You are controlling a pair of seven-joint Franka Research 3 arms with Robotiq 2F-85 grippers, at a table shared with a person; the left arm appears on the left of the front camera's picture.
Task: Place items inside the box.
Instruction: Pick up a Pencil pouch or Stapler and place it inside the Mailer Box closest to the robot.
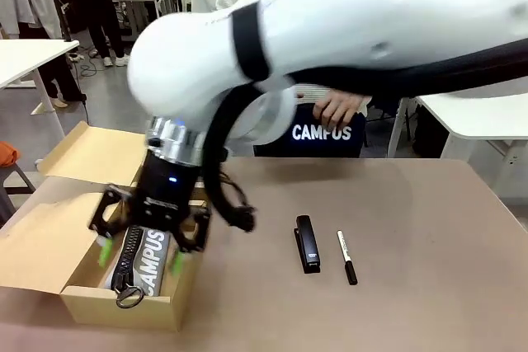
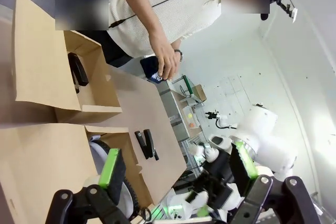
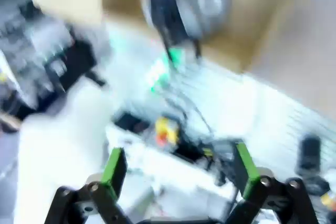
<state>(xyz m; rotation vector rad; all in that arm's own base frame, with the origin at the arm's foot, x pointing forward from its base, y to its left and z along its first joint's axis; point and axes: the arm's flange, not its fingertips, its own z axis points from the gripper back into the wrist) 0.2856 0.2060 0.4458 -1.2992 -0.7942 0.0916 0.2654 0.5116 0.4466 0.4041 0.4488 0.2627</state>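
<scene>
The box (image 1: 124, 311) sat directly beneath the right gripper (image 1: 140, 255), its flaps folded outward. The grey pencil case (image 1: 153, 263) lay inside it, well below the gripper's green pads (image 1: 176, 261). Those fingers were spread wide and clasped nothing, so the case looked released. The left gripper (image 2: 177, 163) was likewise spread and empty. The black stapler (image 1: 308, 245) lay on the table (image 1: 429, 228), well apart from the right gripper toward that arm's own side. The slim pen (image 1: 346, 258) lay just beyond the stapler. The main risk was probably no longer at the box. With the pads already well above the case, a rise off the vertical could hardly catch a pad on the case or the box wall and tip the case back out. Later, closing on the low stapler could nudge the pen next to it, and the pen would roll.
</scene>
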